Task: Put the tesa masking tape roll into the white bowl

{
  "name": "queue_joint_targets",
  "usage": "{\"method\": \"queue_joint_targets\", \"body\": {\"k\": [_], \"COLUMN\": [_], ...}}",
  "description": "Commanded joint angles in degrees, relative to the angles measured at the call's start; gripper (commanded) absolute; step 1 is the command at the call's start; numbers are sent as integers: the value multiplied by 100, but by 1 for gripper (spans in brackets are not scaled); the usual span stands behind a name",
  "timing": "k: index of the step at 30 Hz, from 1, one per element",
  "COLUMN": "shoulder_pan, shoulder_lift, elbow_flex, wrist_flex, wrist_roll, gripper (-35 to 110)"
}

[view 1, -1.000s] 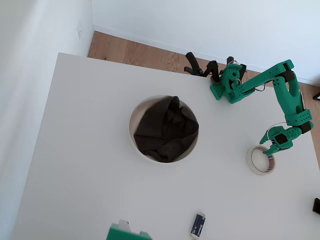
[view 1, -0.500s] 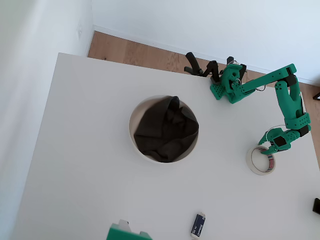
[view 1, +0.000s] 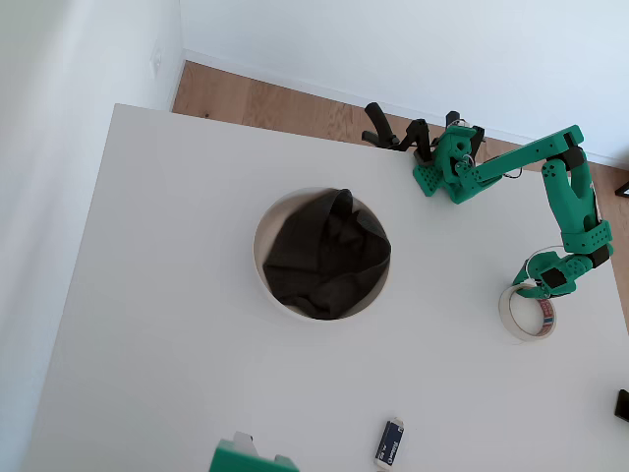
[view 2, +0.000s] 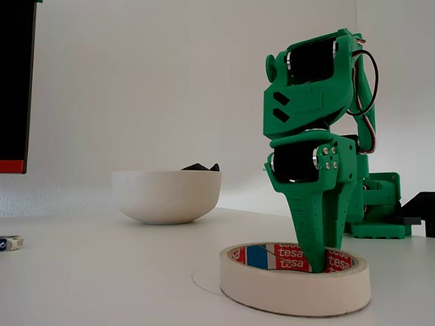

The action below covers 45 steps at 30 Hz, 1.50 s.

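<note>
Fixed view | green claw (view 2: pixel 318 261) grips cream tape roll (view 2: pixel 296 278) wall | smooth bowl (view 2: pixel 166 195) apart

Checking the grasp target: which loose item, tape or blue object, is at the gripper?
The tape; the gripper reaches into its hole. The blue object lies far off.

Bare counter (view 1: pixel 442 295) lies between the pincer (view 1: pixel 534 288) and the bowl (view 1: pixel 270 285) to its left in the overhead view; cloth (view 1: pixel 324 256) fills the bowl.
</note>
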Motion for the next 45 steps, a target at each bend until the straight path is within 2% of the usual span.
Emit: {"method": "queue_joint_targets", "body": {"k": [1, 10, 18, 25, 34, 45], "shoulder_pan": [18, 1055, 2619, 4509, 6653, 8112], "shoulder_lift": [562, 2180, 3190, 3480, 2364, 562], "elbow_flex": [-202, -1978, -2988, -3085, -3103, -3595], "wrist_flex": [-62, 1837, 2689, 2531, 1512, 554], "wrist_roll": [-70, -659, -1090, -1371, -1547, -1503], "gripper": [-8, -8, -8, -8, -8, -8]}}
